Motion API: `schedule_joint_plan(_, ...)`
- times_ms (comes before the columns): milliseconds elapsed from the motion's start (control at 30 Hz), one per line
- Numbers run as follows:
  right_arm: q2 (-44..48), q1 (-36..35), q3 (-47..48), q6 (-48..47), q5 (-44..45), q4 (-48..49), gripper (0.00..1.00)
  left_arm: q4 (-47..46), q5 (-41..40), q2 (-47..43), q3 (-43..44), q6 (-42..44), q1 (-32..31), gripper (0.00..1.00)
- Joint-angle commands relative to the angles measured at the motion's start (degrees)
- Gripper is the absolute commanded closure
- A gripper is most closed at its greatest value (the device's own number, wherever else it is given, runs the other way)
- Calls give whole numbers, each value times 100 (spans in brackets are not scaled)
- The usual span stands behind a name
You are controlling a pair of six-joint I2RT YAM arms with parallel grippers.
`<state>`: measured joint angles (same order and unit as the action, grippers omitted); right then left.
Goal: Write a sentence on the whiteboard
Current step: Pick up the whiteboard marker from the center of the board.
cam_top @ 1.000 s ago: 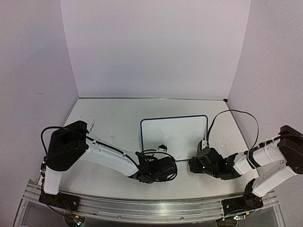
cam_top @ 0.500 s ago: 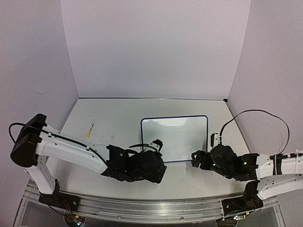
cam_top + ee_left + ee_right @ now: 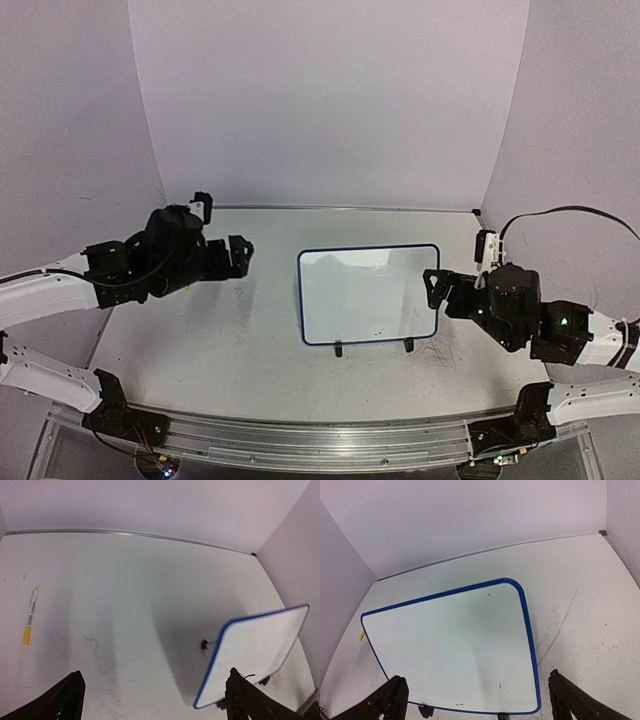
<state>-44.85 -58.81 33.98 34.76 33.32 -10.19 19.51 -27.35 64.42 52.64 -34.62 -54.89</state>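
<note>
The whiteboard [image 3: 368,295], white with a thin blue frame, stands tilted on two small black feet at mid-table. It also shows in the left wrist view [image 3: 255,652] and the right wrist view [image 3: 455,645]. Its face carries only a few tiny dark specks, and no sentence. My left gripper [image 3: 225,230] hangs open above the table, well left of the board, with nothing between its fingers [image 3: 154,680]. My right gripper [image 3: 458,265] is open and empty just right of the board, facing its surface [image 3: 476,680].
A yellow marker [image 3: 30,622] lies on the table at the far left; its tip peeks past the board's left edge [image 3: 362,636]. Grey scribble marks [image 3: 560,625] cover the tabletop right of the board. Lilac walls [image 3: 330,100] close in the back and sides.
Both arms have lifted away from the board's front edge. The left swung far to the left and the right drew back to the right. Both grippers have opened wide.
</note>
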Motion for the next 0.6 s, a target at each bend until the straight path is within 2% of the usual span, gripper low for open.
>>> schedule_joint_plan(0, -552, -16, 798, -778, 532, -115, 2, 391, 797, 160, 154, 515, 1802, 1)
schedule_joint_plan(100, -972, -9, 1143, -1047, 546, -99, 2, 509, 1625, 853, 469, 861, 3065, 0)
schedule_joint_plan(200, -1279, 34, 1366, -1258, 305, -78, 2, 548, 1753, 1644, 766, 1118, 3704, 1)
schedule_joint_plan(267, -1374, 119, 1400, -1303, 11, -68, 2, 558, 2166, 2212, 1007, 1199, 4021, 2)
schedule_joint_plan(400, -1252, 354, 1266, -1377, -485, 93, 2, 734, 2233, 3318, 1644, 1403, 4193, 8)
schedule_joint_plan(567, -969, 649, 1021, -1566, -887, 323, 2, 857, 2139, 4269, 2227, 1697, 4223, 25)
